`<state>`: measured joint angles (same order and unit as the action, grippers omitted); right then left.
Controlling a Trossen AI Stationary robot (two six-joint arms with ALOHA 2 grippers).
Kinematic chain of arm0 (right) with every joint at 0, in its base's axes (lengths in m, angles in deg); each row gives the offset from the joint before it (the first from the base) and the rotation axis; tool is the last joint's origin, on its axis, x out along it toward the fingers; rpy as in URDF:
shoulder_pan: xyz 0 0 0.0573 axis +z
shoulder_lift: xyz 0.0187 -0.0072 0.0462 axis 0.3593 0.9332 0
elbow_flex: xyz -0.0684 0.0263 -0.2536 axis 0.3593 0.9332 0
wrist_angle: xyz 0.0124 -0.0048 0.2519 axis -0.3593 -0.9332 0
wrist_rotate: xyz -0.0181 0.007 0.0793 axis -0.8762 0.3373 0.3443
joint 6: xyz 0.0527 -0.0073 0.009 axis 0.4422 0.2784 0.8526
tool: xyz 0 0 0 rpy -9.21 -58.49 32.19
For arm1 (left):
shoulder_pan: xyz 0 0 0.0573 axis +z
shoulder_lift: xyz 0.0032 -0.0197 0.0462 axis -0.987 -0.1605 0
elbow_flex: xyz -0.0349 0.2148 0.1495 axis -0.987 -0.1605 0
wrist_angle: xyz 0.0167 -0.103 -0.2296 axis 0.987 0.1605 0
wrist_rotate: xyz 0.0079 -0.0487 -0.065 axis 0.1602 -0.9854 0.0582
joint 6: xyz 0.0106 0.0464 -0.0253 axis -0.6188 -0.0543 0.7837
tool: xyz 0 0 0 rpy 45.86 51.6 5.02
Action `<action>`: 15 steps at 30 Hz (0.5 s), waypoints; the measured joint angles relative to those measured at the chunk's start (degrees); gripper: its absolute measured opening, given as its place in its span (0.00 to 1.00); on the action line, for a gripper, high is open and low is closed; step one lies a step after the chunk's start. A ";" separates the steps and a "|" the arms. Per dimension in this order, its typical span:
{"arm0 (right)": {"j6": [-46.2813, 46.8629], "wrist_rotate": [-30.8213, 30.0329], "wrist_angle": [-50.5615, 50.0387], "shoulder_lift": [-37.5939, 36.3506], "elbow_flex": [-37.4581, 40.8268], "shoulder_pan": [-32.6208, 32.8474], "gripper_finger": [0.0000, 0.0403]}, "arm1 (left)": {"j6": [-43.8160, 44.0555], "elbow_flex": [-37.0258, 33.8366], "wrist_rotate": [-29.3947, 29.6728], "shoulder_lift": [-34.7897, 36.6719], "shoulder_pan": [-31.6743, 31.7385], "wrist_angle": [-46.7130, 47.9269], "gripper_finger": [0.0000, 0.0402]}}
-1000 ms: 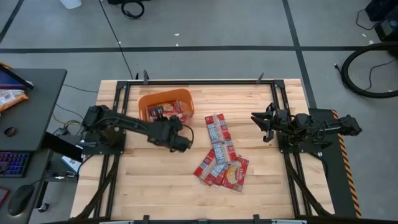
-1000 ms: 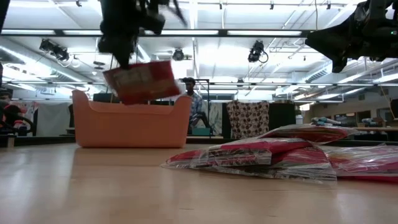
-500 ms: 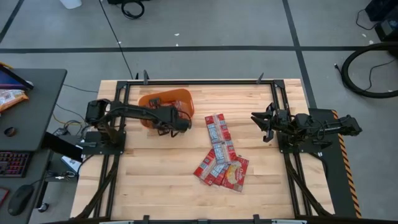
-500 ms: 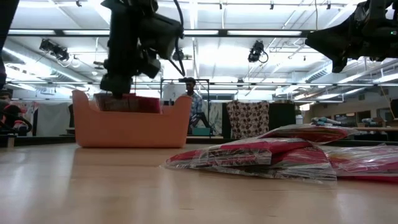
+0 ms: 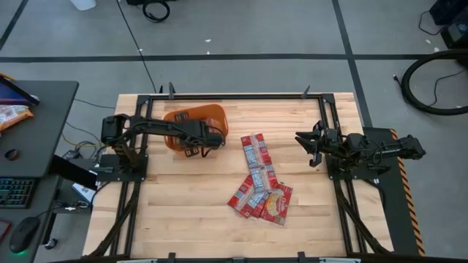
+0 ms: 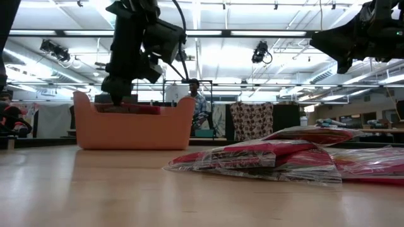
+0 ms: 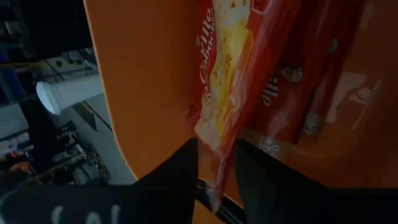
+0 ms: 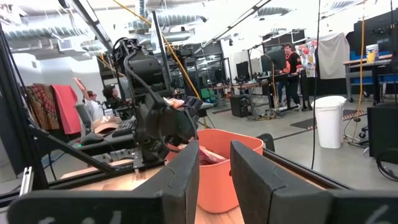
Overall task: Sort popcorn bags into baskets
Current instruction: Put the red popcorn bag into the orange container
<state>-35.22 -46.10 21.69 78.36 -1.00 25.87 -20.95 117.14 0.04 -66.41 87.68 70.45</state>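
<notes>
Left gripper [image 7: 214, 165] over orange plastic tub [image 5: 175, 119], fingers parted around flat red popcorn packet [image 7: 227, 81] hanging into it; right gripper [image 5: 313, 148] idle, part-open, empty.

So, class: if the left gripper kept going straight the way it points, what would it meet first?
The left gripper points into the tub. A popcorn bag lies between its fingers, so it would meet that bag first, then probably the other bags and the tub's floor; depth is unclear.

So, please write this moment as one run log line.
left gripper: over orange plastic tub, red popcorn packet between fingers | right gripper: open, waiting | loose packets: on table
</notes>
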 joint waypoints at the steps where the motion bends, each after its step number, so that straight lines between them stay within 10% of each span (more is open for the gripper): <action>1: 0.01 0.00 0.02 0.00 0.00 -0.01 0.24 | -0.50 0.48 0.11 0.23 -0.13 0.32 0.29; 9: 0.02 0.00 -0.02 0.02 0.00 -0.02 0.24 | -3.89 4.10 -1.53 5.00 -1.19 0.67 0.31; 15: 0.02 0.00 0.00 0.01 0.00 -0.02 0.24 | -12.57 4.67 -12.10 7.62 -4.34 -16.53 0.31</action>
<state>-35.20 -46.10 21.69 78.37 -1.00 25.85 -33.52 121.82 -12.07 -58.80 83.34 53.92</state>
